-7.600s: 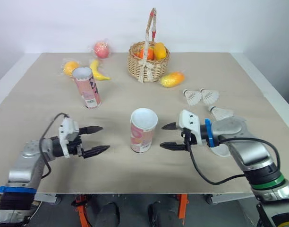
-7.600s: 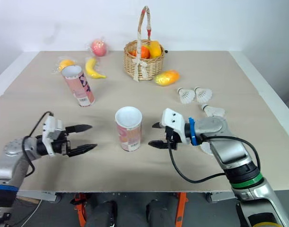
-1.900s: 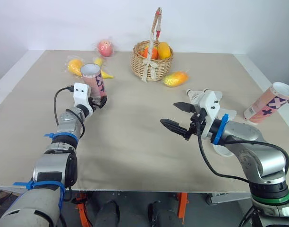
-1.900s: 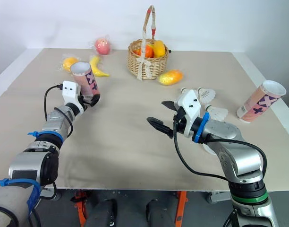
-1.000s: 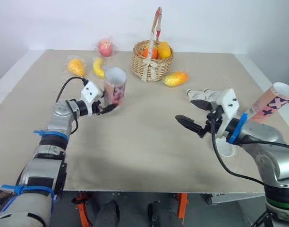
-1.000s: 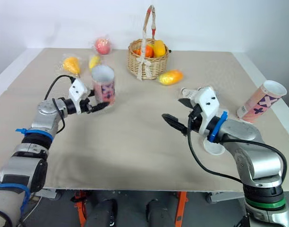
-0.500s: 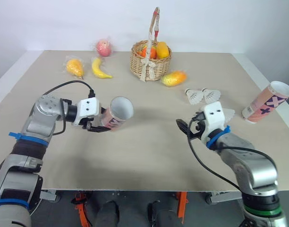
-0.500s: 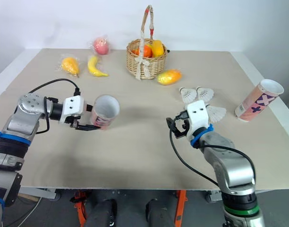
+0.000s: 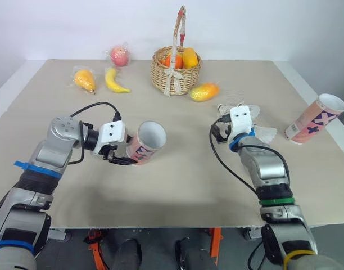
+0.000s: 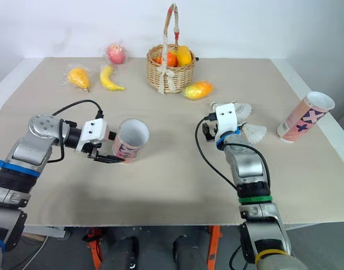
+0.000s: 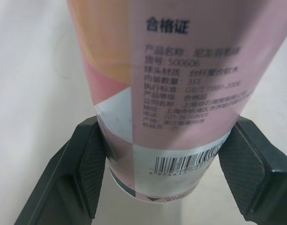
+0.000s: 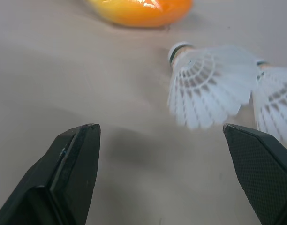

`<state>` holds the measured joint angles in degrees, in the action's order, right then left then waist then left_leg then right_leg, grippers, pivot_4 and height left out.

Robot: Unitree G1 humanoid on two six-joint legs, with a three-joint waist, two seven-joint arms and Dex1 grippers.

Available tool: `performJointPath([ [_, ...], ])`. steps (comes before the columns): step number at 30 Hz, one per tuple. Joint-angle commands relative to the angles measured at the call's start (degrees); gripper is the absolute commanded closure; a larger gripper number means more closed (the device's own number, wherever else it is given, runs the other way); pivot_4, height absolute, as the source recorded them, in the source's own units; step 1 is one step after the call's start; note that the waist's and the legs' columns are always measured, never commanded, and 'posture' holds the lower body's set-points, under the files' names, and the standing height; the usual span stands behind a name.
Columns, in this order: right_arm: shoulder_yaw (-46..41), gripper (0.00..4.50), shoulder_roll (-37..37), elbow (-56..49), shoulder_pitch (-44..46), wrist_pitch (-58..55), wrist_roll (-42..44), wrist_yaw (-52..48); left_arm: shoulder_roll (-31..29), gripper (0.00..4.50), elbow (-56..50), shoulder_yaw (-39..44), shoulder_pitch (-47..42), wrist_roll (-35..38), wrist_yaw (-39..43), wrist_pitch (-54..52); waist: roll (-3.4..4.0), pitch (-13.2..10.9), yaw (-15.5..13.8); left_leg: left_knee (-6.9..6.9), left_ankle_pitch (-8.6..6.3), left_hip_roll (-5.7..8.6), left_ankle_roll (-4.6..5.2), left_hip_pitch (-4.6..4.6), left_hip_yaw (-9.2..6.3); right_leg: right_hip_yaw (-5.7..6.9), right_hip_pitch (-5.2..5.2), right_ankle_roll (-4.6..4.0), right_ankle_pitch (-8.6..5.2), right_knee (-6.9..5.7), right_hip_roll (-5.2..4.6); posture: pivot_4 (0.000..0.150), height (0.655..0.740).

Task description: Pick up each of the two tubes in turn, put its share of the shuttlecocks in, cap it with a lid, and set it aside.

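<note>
A pink printed tube (image 9: 144, 144) is held tilted just above the table, its open mouth turned toward the middle. My left gripper (image 9: 122, 153) is shut on its lower end, and both pads (image 11: 89, 173) press its sides by the barcode. A second pink tube (image 9: 317, 119) stands upright at the table's right edge. Three white shuttlecocks (image 9: 225, 107) (image 9: 254, 110) (image 9: 268, 133) lie right of centre. My right gripper (image 9: 227, 125) is open just short of them, and the nearest shuttlecock (image 12: 209, 86) lies ahead between its spread fingers (image 12: 73, 164).
A wicker basket (image 9: 173, 72) of fruit stands at the back centre, with a mango (image 9: 204, 91) beside it. A banana (image 9: 116, 81), a wrapped orange fruit (image 9: 85, 79) and a pink apple (image 9: 119, 55) lie at the back left.
My left gripper has carried the tube a little further toward the middle. My right gripper has moved away from me up to the shuttlecocks.
</note>
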<state>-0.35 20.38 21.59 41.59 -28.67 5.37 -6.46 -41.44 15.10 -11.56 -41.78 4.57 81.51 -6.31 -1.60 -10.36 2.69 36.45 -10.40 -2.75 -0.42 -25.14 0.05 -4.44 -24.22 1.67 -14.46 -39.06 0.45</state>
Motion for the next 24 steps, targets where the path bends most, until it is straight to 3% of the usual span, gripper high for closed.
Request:
performJointPath([
  [1, -1.4, 0.00, -0.6, 7.2, 4.5, 5.9, -0.7, -0.9, -0.7, 1.20, -2.3, 0.1, 0.2, 0.6, 0.0, -0.6, 0.00, 0.0, 0.0, -0.01, 0.00, 0.00, 0.00, 0.00, 0.00, 0.00, 0.00, -0.01, 0.00, 0.00, 0.00, 0.150, 0.7400],
  [8, -3.2, 0.00, -1.6, 27.6, 13.5, 15.0, -0.9, -1.4, -0.7, 1.20, -2.8, 0.3, 1.2, 0.8, -0.3, -0.5, 0.00, 0.0, 0.1, -0.02, 0.00, 0.00, 0.00, 0.01, 0.03, -0.02, -0.01, -0.08, 0.04, 0.00, -0.01, 0.150, 0.7400],
  [13, -4.9, 1.57, -1.2, 37.1, 18.2, 20.6, -1.1, -0.6, -1.1, 1.24, -3.1, 0.7, 2.8, 1.5, -0.3, 0.1, 0.01, 0.0, 0.2, -0.04, 0.00, 0.00, 0.00, 0.03, 0.05, -0.05, -0.01, -0.08, 0.05, 0.00, -0.02, 0.150, 0.7400],
  [17, -5.7, 3.67, -1.7, 38.8, 19.1, 22.4, -0.8, -2.0, -1.3, 1.24, -3.5, 0.7, 3.3, 1.9, 0.0, -0.2, 0.02, 0.0, 0.2, -0.04, 0.00, -0.01, 0.00, 0.04, 0.05, -0.06, -0.01, -0.09, 0.05, 0.00, -0.01, 0.150, 0.7400],
  [19, -5.6, 4.49, -2.1, 37.0, 18.5, 22.5, -0.4, -4.0, -1.4, 1.24, -3.4, 0.6, 3.5, 2.1, 0.2, -0.3, 0.02, 0.0, 0.1, -0.04, 0.00, 0.00, 0.00, 0.03, 0.06, -0.07, -0.01, -0.09, 0.05, 0.00, -0.01, 0.150, 0.7400],
  [24, -3.3, 4.49, -2.2, 23.3, 12.7, 21.0, 0.0, -12.1, -1.4, 1.24, -2.2, -0.3, 3.5, 1.8, 0.7, 0.1, 0.04, 0.0, 0.1, -0.06, 0.00, -0.01, 0.00, 0.03, 0.05, -0.07, -0.01, -0.09, 0.05, -0.01, 0.00, 0.150, 0.7400],
])
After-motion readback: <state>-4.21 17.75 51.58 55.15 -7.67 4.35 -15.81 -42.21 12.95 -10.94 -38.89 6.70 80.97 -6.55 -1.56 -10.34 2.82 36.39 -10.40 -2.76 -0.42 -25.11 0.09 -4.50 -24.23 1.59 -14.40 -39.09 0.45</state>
